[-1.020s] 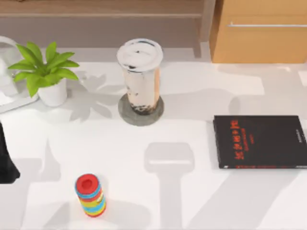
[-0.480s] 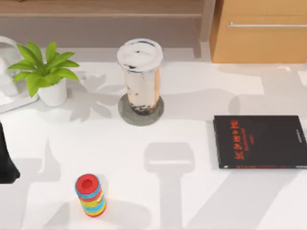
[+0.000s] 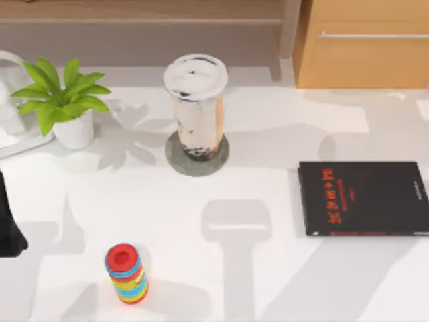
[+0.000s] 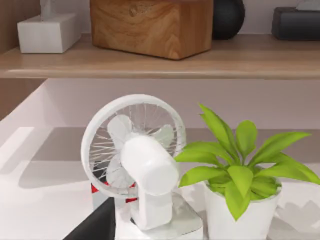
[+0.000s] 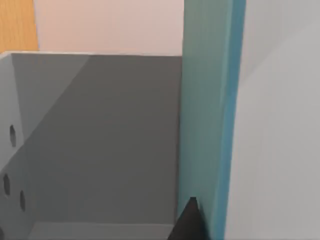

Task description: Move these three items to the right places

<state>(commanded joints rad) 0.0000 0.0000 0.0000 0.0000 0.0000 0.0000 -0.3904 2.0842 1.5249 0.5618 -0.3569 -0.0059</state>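
Grey coaster [image 3: 197,155] near the desk's [image 3: 281,282] middle back carries the cup [image 3: 196,107], upright with its white lid on. Right of it, well apart, the black book [image 3: 365,198] lies flat at the right edge. A striped ring stack [image 3: 126,274] stands front left, and a plant [image 3: 64,100] sits back left beside a fan [image 4: 137,160]. My left arm [image 3: 9,225] is at the left edge; its jaws' state I cannot tell. The right wrist view has the teal book [image 5: 210,120] upright and close against a dark fingertip [image 5: 190,222]; whether those jaws grip it I cannot tell.
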